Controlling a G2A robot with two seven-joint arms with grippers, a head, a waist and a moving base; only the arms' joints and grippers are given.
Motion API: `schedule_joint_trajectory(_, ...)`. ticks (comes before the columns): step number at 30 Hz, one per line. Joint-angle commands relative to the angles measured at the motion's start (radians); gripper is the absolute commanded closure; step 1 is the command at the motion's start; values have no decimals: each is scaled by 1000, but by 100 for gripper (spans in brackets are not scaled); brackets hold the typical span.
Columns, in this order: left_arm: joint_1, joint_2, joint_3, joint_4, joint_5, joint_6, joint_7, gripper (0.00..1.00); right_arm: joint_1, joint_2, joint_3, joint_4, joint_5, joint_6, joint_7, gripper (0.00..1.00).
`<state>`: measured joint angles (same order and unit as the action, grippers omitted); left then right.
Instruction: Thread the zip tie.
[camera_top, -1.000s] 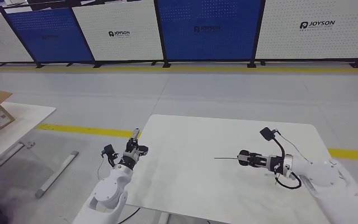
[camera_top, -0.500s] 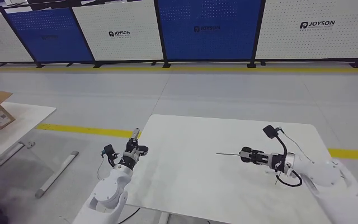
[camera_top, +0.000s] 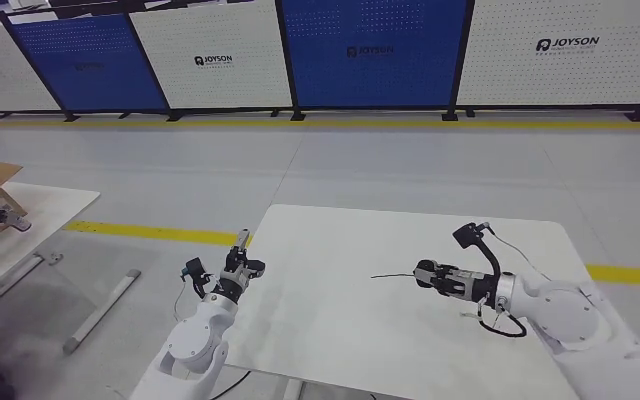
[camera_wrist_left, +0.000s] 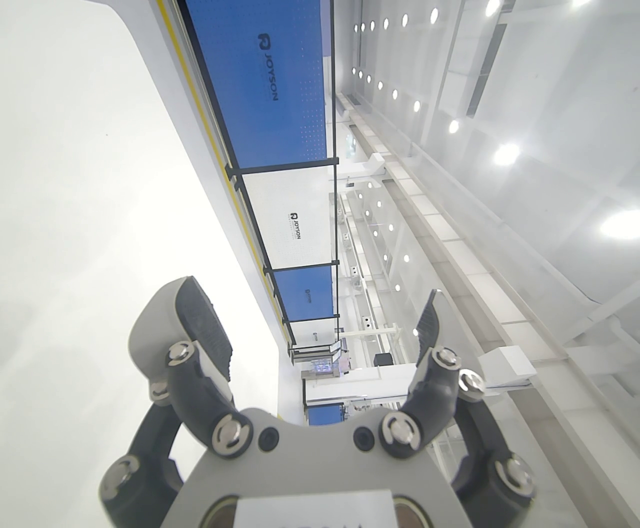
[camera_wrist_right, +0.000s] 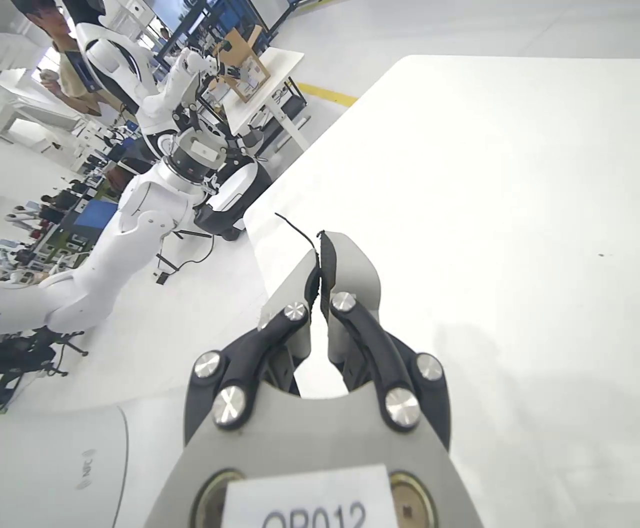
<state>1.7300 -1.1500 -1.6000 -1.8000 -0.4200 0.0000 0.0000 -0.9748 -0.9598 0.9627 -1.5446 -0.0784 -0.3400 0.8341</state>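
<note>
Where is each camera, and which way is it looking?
Top view: above the arms, looking down at the white table and floor beyond; shows both arms, left fingers open, right fingers shut on the black zip tie.
Left wrist view: on the left wrist, looking past its open fingers along the table toward blue panels and ceiling.
Right wrist view: on the right wrist, looking past its shut fingers across the table; left arm shows farther off.
Shared: top and right wrist views both show the zip tie.
</note>
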Motion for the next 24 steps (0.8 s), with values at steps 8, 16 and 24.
schedule_joint_trajectory(8, 0, 0, 0, 0, 0, 0, 0, 0, 0, 0, 0, 0, 0, 0, 0, 100)
schedule_joint_trajectory(16, 0, 0, 0, 0, 0, 0, 0, 0, -5, -3, -10, -53, -18, 0, -33, 100)
schedule_joint_trajectory(24, 0, 0, 0, 0, 0, 0, 0, 0, 27, 2, -57, -22, -121, 0, -33, 100)
